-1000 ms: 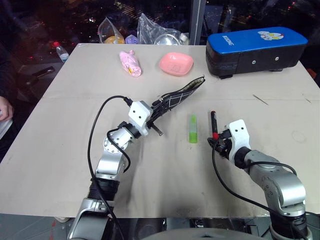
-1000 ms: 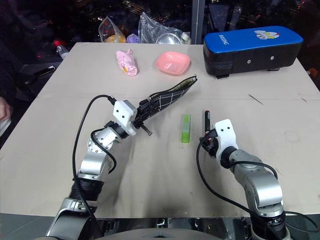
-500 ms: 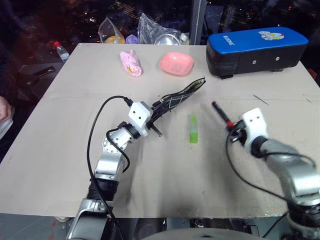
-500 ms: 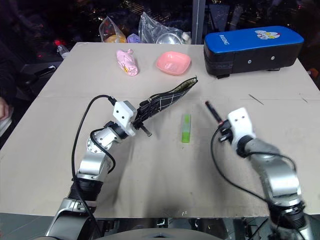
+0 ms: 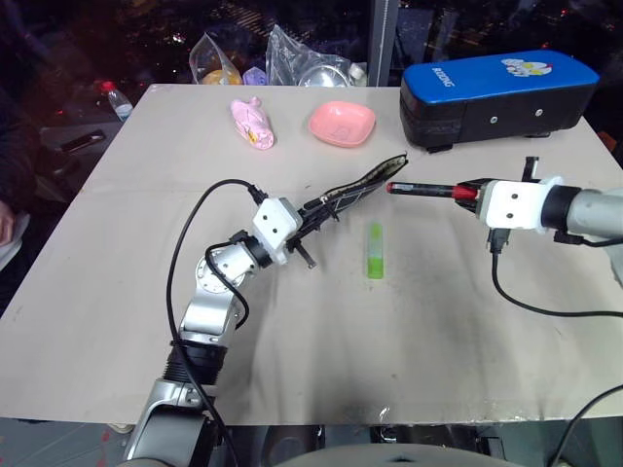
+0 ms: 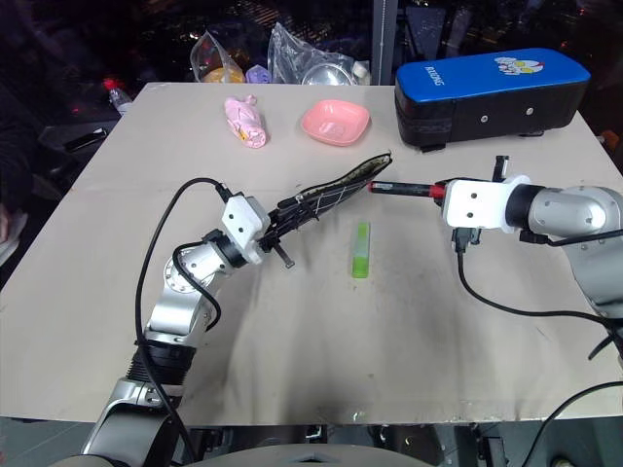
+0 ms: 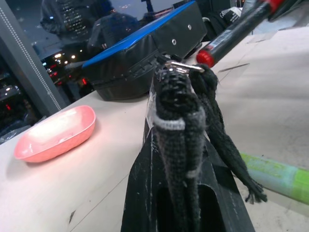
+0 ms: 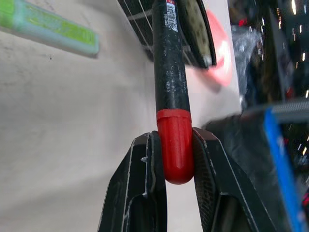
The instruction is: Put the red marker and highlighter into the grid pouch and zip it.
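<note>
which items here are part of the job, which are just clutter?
Job:
- marker, clamped in right hand, tip at the pouch mouth
- pouch, held up by left hand
- highlighter, lying on the table

Clutter:
- blue case
- pink dish
- pink packet
- bags at the far edge

The red marker (image 5: 421, 190) is held level above the table, its tip at the mouth of the grid pouch (image 5: 352, 194). The pouch is lifted at a slant. The green highlighter (image 5: 376, 250) lies flat just beside it.

Head stereo pair downward; wrist close-ups
</note>
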